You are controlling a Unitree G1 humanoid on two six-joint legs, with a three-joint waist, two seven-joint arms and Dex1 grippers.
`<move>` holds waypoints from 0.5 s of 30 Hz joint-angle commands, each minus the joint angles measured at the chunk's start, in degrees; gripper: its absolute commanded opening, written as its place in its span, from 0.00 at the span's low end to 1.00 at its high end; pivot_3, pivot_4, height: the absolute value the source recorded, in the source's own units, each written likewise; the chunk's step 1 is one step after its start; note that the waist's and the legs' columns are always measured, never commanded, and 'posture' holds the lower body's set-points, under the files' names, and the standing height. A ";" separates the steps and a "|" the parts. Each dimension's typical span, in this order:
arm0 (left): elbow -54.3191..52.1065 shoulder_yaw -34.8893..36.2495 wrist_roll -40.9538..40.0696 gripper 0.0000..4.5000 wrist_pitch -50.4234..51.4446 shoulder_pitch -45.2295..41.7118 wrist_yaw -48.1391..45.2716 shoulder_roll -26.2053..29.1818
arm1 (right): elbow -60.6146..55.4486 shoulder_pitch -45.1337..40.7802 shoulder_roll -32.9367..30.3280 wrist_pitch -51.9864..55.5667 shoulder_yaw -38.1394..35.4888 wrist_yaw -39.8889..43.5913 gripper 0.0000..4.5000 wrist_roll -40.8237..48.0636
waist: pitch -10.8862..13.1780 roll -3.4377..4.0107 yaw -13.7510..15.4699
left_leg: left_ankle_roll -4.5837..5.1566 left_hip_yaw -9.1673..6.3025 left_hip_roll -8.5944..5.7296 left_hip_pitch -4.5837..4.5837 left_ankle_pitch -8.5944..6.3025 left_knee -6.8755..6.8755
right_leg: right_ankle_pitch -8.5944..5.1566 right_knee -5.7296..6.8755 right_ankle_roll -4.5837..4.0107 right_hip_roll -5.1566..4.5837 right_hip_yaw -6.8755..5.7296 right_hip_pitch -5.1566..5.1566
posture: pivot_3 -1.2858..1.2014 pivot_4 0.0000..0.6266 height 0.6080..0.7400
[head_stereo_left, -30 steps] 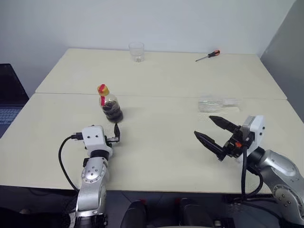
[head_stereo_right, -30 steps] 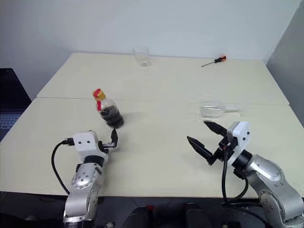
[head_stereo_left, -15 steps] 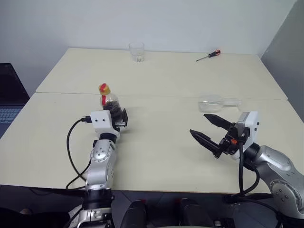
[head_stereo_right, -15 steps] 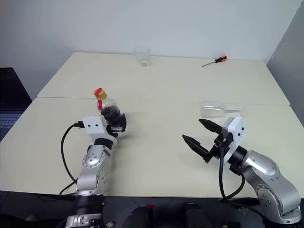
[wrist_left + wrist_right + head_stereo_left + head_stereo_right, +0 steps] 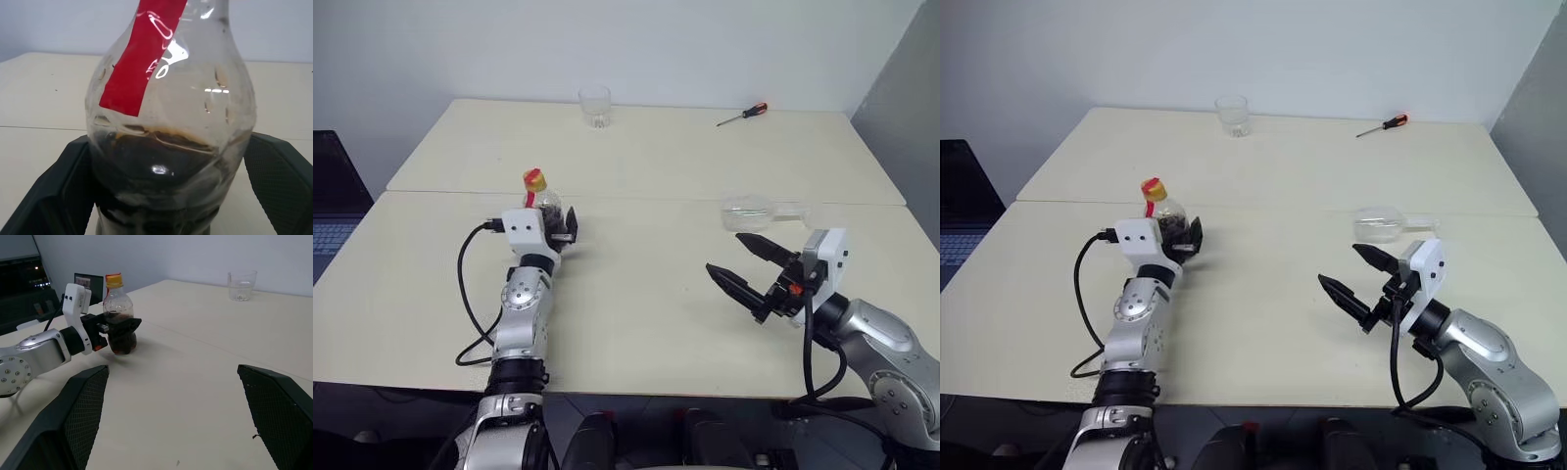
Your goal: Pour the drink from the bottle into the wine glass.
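Cream surface [image 5: 646, 166] carries everything. Left end effector [image 5: 1183, 235] stands wide open around the bottle [image 5: 541, 201], fingers either side, not gripping. Right end effector [image 5: 741, 264] hangs open and empty, near the wine glass [image 5: 749, 211] lying on its side. A tumbler [image 5: 595, 106] and screwdriver [image 5: 742, 115] sit far back.

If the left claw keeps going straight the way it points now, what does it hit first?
The bottle. It already stands between the open fingers of the left claw, so going on would likely press the claw's base against it and push it across the table.
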 commanded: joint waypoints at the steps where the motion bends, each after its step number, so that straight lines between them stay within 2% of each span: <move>1: 2.13 0.49 -1.03 1.00 -2.43 -2.76 -1.33 0.79 | -1.76 -0.44 -0.39 -0.02 -0.58 -0.32 1.00 0.79 | 0.00 0.00 -0.01 | 0.00 0.01 0.00 0.00 0.00 0.00 | 0.00 0.00 0.00 0.00 0.00 0.00 | 0.52 0.24 1.00; 11: 10.42 1.47 -1.46 1.00 -6.22 -6.70 -3.05 1.94 | -2.00 -0.40 -0.34 0.41 -0.48 -0.91 1.00 0.93 | 0.00 0.00 -0.04 | 0.00 0.00 0.00 0.01 0.00 0.00 | 0.00 0.00 0.01 0.00 -0.03 0.00 | 0.52 0.24 1.00; 15: 10.93 1.58 -1.73 0.80 -7.53 -6.59 -3.70 2.21 | -2.10 -0.34 -0.33 0.50 -0.53 -1.13 1.00 0.93 | 0.00 0.00 -0.05 | 0.00 0.00 0.01 0.01 0.00 0.00 | 0.01 0.00 0.01 0.00 -0.03 -0.01 | 0.52 0.24 1.00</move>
